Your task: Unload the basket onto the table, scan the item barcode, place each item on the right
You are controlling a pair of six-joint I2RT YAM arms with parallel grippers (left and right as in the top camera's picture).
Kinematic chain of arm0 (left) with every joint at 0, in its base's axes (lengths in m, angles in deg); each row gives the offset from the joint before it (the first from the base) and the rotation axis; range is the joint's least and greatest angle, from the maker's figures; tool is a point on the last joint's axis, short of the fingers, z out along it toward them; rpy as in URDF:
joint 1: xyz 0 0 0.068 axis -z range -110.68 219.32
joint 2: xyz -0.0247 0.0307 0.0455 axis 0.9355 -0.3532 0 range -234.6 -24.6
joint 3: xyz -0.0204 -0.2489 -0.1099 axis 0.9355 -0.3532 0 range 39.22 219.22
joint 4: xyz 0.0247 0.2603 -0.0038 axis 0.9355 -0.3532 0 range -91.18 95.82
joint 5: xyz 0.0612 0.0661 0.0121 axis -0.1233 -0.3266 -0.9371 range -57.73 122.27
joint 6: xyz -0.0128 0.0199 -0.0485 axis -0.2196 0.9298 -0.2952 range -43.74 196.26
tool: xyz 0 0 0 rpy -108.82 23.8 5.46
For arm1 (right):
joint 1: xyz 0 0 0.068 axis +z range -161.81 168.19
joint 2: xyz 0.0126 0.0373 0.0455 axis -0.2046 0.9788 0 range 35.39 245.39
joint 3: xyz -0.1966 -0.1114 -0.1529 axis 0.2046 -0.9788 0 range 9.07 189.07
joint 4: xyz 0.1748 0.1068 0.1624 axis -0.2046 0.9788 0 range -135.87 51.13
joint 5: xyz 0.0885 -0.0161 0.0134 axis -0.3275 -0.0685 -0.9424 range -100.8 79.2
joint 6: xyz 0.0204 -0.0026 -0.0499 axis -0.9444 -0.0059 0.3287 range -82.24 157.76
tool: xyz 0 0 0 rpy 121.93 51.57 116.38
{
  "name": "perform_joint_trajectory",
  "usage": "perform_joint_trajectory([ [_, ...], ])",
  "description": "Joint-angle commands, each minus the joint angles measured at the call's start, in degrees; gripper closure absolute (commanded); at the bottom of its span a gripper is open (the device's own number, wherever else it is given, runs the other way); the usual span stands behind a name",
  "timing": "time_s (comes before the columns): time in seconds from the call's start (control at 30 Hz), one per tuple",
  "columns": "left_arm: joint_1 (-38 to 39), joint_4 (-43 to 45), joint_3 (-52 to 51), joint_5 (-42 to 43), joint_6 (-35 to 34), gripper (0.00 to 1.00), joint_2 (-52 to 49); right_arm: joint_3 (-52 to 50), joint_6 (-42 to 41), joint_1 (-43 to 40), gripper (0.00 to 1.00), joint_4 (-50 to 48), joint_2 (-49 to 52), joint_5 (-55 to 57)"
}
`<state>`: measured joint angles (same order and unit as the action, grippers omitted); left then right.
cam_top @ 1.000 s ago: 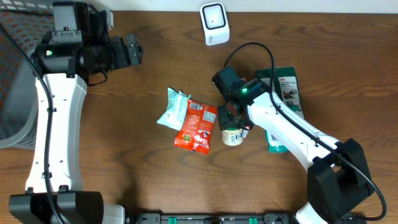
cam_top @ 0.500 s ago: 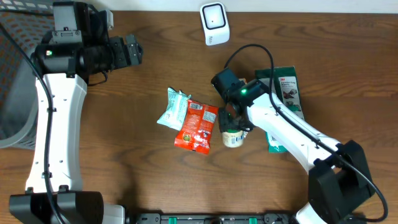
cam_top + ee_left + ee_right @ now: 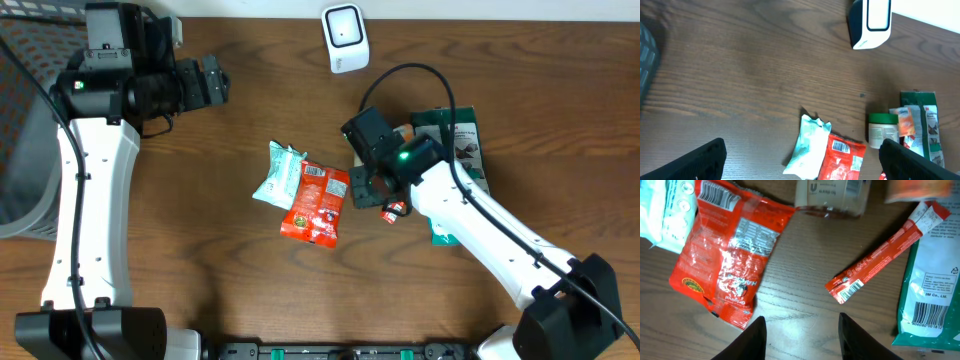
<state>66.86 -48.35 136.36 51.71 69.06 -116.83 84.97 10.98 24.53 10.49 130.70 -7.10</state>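
Jar (image 3: 882,134), green-lidded, contents hidden; right pincer (image 3: 802,330) and left pincer (image 3: 802,162) both gape, holding nothing.

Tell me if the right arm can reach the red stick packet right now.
Probably yes. The stick lies flat on the bare table ahead of the open right claw, with nothing on it. Its far end sits close to the green pack, so a grasp near the middle looks freest.

1. The brown wooden desk (image 3: 200,260) beneath me carries everything.
2. A white scanner (image 3: 343,38) stands at upper centre of the overhead view.
3. Mid-frame, a pale blue packet (image 3: 276,172) touches a red snack bag (image 3: 316,203).
4. Right of them I see a green-lidded jar (image 3: 883,131), a red stick sachet (image 3: 885,250) and a green 3M pack (image 3: 472,150).
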Motion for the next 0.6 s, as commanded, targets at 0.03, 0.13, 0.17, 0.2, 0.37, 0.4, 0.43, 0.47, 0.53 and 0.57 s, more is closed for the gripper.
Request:
perform_joint_trajectory([
  [0.03, -0.02, -0.22, 0.59, 0.68, 0.55, 0.03, -0.24, -0.07, -1.05, 0.74, 0.56, -0.26, -0.48, 1.62],
  [0.13, -0.02, -0.22, 0.59, 0.68, 0.55, 0.03, -0.24, -0.04, -1.05, 0.74, 0.50, -0.22, -0.48, 1.60],
  [0.17, -0.02, -0.22, 0.59, 0.68, 0.55, 0.03, -0.24, -0.04, -1.03, 0.72, 0.48, -0.20, -0.48, 1.60],
  [0.2, -0.02, -0.22, 0.59, 0.68, 0.55, 0.03, -0.24, -0.04, -1.03, 0.70, 0.44, -0.20, -0.50, 1.60],
  [0.37, -0.02, -0.22, 0.59, 0.68, 0.55, 0.03, -0.24, 1.16, 0.37, -0.85, 0.25, 0.57, -0.55, -0.52],
  [0.4, -0.02, -0.22, 0.59, 0.68, 0.55, 0.03, -0.24, 1.99, 1.09, -1.53, 0.23, 1.05, -0.55, -1.79],
  [0.43, -0.02, -0.22, 0.59, 0.68, 0.55, 0.02, -0.24, 2.95, 1.77, -2.29, 0.21, 1.66, -0.55, -2.97],
  [0.47, -0.02, -0.22, 0.59, 0.68, 0.55, 0.03, -0.24, 4.17, 2.60, -3.15, 0.21, 2.38, -0.50, -4.22],
  [0.53, -0.02, -0.22, 0.59, 0.68, 0.55, 0.03, -0.24, 10.08, 4.61, -6.01, 0.20, 6.58, -0.22, -7.63],
  [0.57, -0.02, -0.22, 0.59, 0.68, 0.55, 0.03, -0.24, 12.15, 4.70, -6.82, 0.20, 8.35, -0.02, -7.69],
])
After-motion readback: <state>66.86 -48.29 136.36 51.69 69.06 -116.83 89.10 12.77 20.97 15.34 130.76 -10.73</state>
